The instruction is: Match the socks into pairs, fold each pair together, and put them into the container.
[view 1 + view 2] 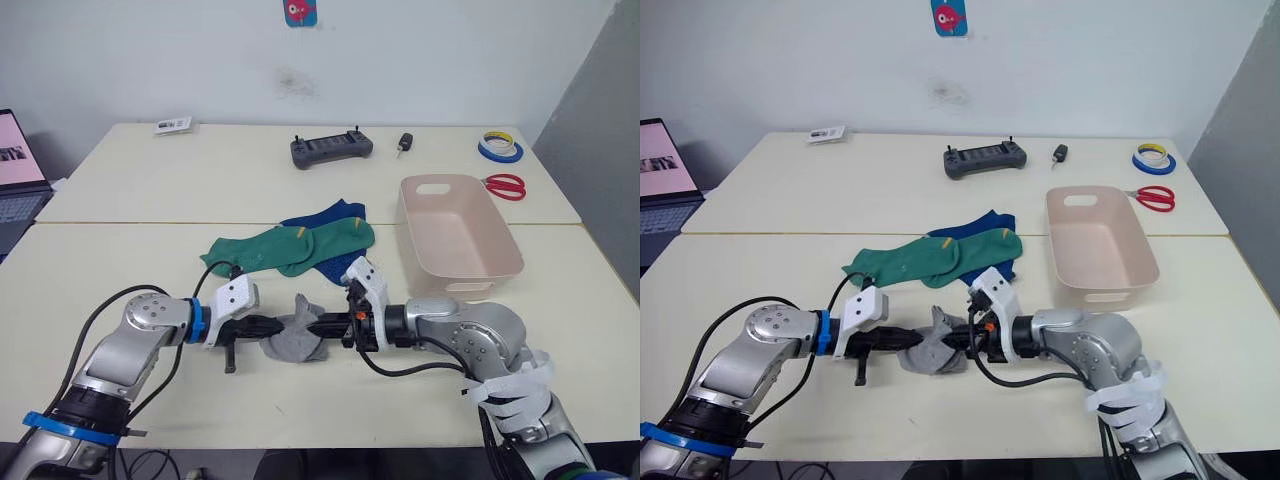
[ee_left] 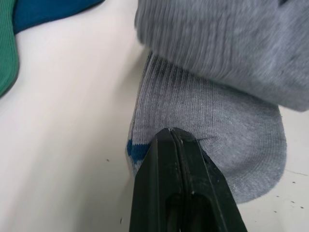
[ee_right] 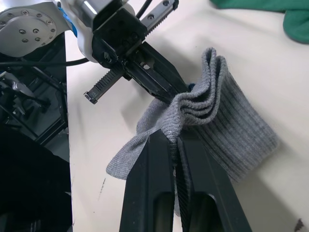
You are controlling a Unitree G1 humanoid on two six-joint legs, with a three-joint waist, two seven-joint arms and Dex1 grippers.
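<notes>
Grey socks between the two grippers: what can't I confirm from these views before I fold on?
- Sock count: the bunched heather grey socks overlap in the head views; layered folds show in the right wrist view, not countable.
- Royal blue socks: mostly covered by the green socks; one or two is unclear.
- Beige-pink plastic tub: near wall hides part of its floor.
- Left gripper and right gripper: both pinch grey fabric; layers caught unclear.

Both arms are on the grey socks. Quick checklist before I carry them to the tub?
1. Left gripper shut on grey socks: ok.
2. Right gripper shut on them: ok.
3. Both grey socks in the bundle: cannot tell.
4. Fold finished: not ok, ends hang loose.
5. Tub empty and upright: ok.
6. Green socks and blue socks apart from the bundle: ok.
</notes>
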